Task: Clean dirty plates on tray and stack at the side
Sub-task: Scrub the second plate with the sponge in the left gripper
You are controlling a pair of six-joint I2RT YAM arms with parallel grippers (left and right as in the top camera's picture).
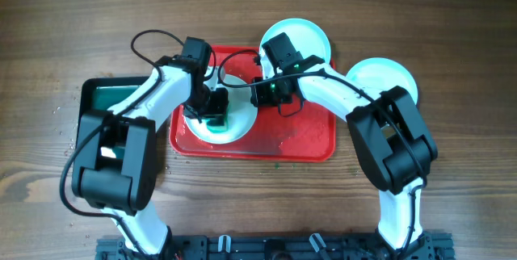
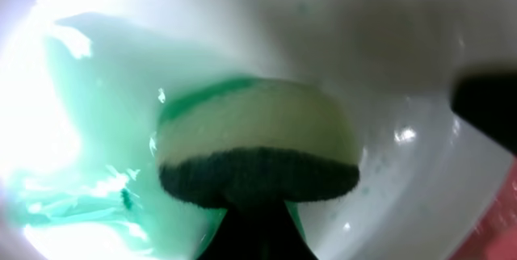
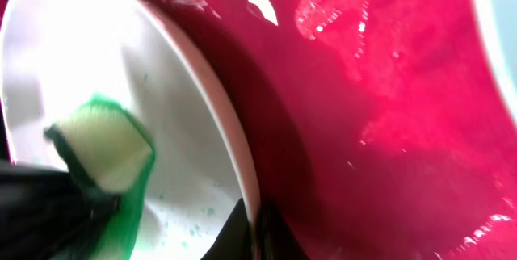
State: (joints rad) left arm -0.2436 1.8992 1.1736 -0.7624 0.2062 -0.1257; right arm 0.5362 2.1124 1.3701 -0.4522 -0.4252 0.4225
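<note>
The left gripper [image 1: 214, 116] is clamped on a sponge [image 2: 258, 151], which is pressed against the green-smeared face of a plate [image 1: 241, 119] at the left end of the tray [image 1: 299, 139], centre frame. The right gripper [image 3: 252, 211] is closed on this plate's right rim. A second plate [image 1: 303, 34] overlaps the tray's upper edge. A third plate [image 1: 386, 76] lies on the desk [image 1: 452, 50], right of the tray.

The place looks like a robotics lab bench, not a home kitchen. Two white and black robot arms, the left arm [image 1: 121, 143] and the right arm [image 1: 388, 139], stand on a black rail [image 1: 266, 248] at the bottom edge. The wooden table [image 1: 56, 34] carries a red tray [image 1: 307, 143], pale plates [image 1: 384, 74] and a black basin [image 1: 101, 94] at the left.
</note>
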